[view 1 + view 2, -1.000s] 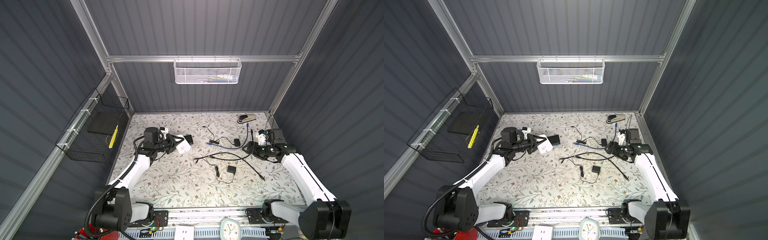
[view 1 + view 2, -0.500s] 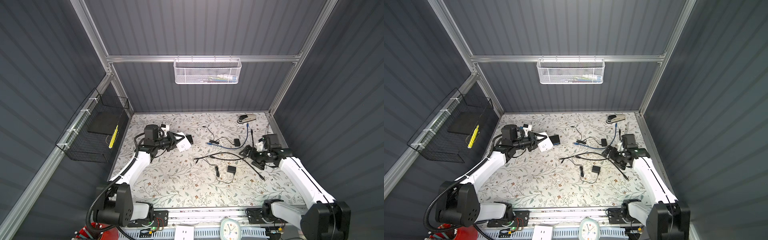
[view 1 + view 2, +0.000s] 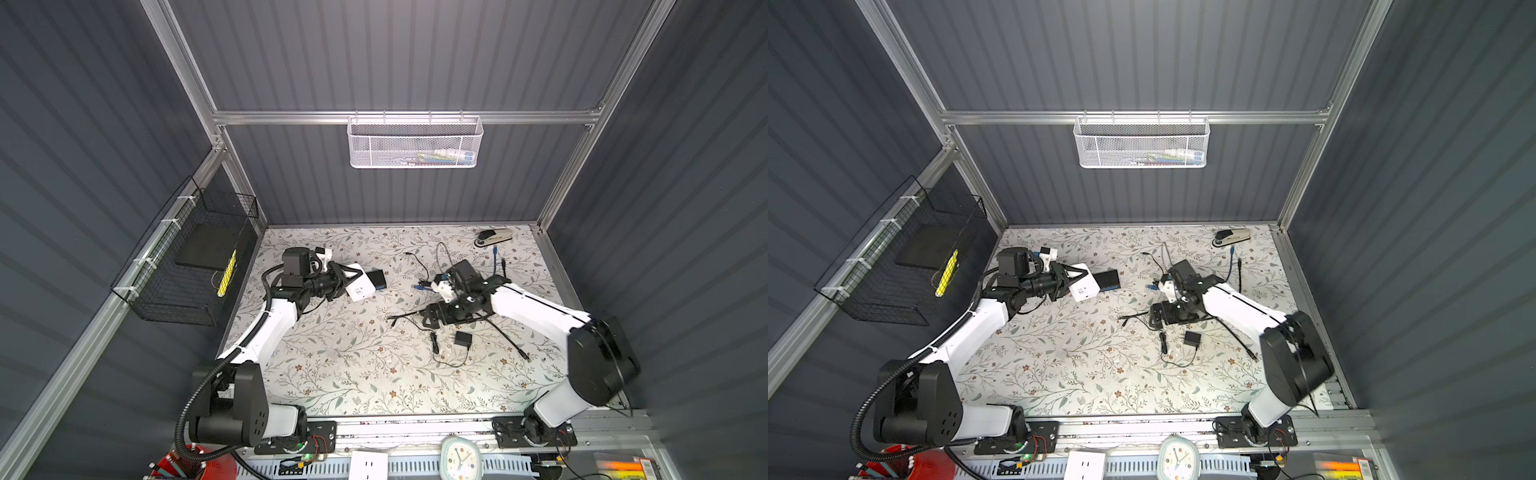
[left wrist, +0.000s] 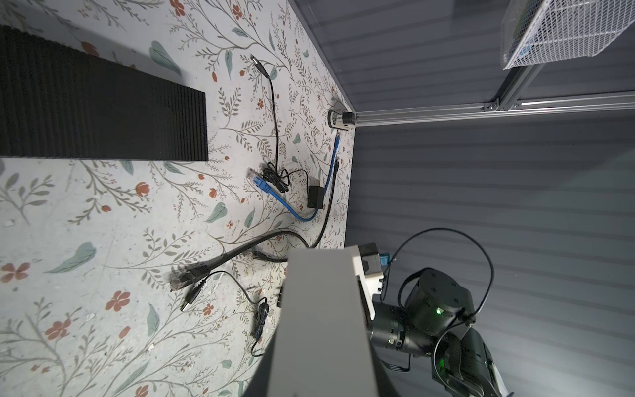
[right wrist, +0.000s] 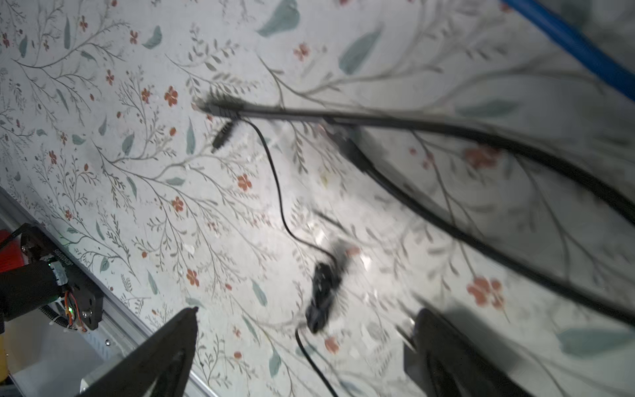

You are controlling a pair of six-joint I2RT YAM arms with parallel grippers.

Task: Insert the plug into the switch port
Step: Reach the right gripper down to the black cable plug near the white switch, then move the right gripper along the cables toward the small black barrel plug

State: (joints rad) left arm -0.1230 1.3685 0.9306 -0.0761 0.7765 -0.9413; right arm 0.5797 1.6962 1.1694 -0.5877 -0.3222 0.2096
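Our floral desk [image 3: 332, 365] inside grey walls [image 3: 415, 62].
Left tool [image 3: 353, 279] pinches a white box [image 3: 362, 291]; right tool [image 5: 307, 311] spread above black cables [image 5: 395, 120]; mesh basket [image 3: 415, 145] hangs behind.

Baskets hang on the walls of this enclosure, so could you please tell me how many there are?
2. A white mesh basket hangs from the rail on the back wall, and a black wire basket hangs on the left side wall. None appears hidden.
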